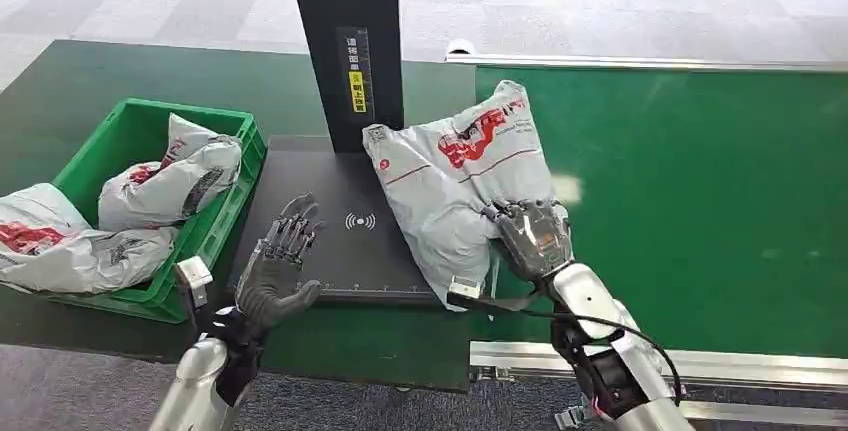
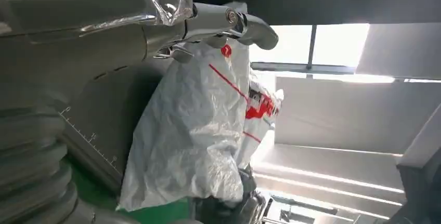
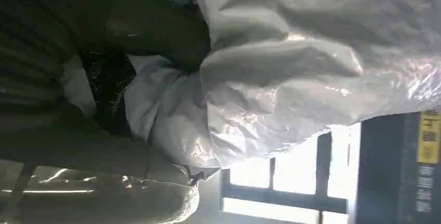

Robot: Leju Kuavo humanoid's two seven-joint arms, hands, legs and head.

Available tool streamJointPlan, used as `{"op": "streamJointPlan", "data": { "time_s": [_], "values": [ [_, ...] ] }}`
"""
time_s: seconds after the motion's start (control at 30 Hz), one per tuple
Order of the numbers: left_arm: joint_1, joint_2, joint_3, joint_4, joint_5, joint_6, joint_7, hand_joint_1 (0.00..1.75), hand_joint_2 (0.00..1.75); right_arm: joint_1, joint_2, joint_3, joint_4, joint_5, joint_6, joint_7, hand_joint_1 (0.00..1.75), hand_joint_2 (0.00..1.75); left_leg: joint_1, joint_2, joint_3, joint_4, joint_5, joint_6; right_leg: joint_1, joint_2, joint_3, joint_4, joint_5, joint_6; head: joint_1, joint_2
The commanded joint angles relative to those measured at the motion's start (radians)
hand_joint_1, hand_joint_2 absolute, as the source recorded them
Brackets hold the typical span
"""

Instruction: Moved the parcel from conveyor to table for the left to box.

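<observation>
You see the parcel, a grey plastic mailer with red print, held up above the border of the black scanner plate and the green conveyor belt, its far end touching the black post. Your right hand grasps the parcel's near edge, fingers curled into the plastic, while your left hand hovers released above the plate, fingers spread and holding nothing. To the left, a green crate holds more grey mailers.
</observation>
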Motion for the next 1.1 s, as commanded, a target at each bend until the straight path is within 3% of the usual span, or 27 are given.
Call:
{"op": "streamJointPlan", "data": {
  "time_s": [0.03,0.17,0.23,0.33,0.57,0.7,0.97,1.1],
  "values": [
    [-0.045,0.014,-0.009,0.094,0.006,0.001,-0.01,0.0,1.75,-0.181,0.028,0.117,0.239,-0.028,0.001,-0.032,1.75,1.75,-0.001,0.003,0.003,-0.003,0.001,-0.002,0.0,0.001,0.002,-0.002,0.001,-0.003,0.0,0.0],
    [-0.045,0.014,-0.016,0.09,0.009,0.002,-0.014,0.0,1.75,-0.206,0.043,0.154,0.268,-0.027,0.001,-0.042,1.75,1.75,0.0,0.002,0.001,-0.001,0.0,-0.001,0.0,0.0,0.001,-0.001,0.0,-0.002,0.0,0.0],
    [-0.053,0.011,-0.02,0.091,0.011,0.005,-0.015,0.0,1.75,-0.242,0.078,0.176,0.309,-0.037,0.027,-0.054,1.75,1.75,0.0,0.003,0.001,-0.002,0.0,-0.001,0.0,0.001,0.0,0.0,0.0,-0.002,0.0,0.0],
    [-0.102,-0.003,-0.032,0.145,0.077,-0.055,-0.001,0.0,1.75,-0.295,0.177,0.172,0.401,-0.161,0.013,-0.178,1.75,1.75,-0.001,0.005,0.0,-0.002,0.001,-0.002,-0.001,0.003,-0.001,0.0,0.001,-0.003,0.0,0.0],
    [-0.15,-0.016,-0.086,0.159,0.052,-0.032,-0.001,0.0,1.75,-0.293,0.304,0.227,0.497,-0.246,0.097,-0.205,1.75,1.75,0.001,0.003,0.001,-0.001,0.0,-0.002,0.001,0.002,-0.001,0.001,0.0,-0.003,0.0,0.0],
    [-0.184,-0.019,-0.091,0.206,0.055,-0.034,-0.002,0.0,1.75,-0.278,0.316,0.222,0.522,-0.277,0.127,-0.179,1.64,1.75,0.001,0.001,0.001,-0.002,0.001,-0.002,0.001,-0.001,0.0,0.001,0.0,-0.003,0.0,0.0],
    [-0.222,-0.024,-0.106,0.262,0.051,-0.045,-0.015,0.0,1.75,-0.268,0.299,0.262,0.552,-0.249,0.104,-0.129,1.66,1.75,0.0,0.0,0.0,-0.001,0.001,-0.001,0.0,-0.001,0.0,0.002,0.0,-0.002,0.0,0.0],
    [-0.225,-0.031,-0.105,0.267,0.05,-0.046,-0.016,0.0,1.75,-0.266,0.293,0.277,0.562,-0.231,0.12,-0.082,1.4,1.75,0.0,-0.001,0.001,-0.001,0.001,-0.002,0.0,-0.002,0.0,0.001,0.0,-0.003,0.0,0.0]
  ]
}}
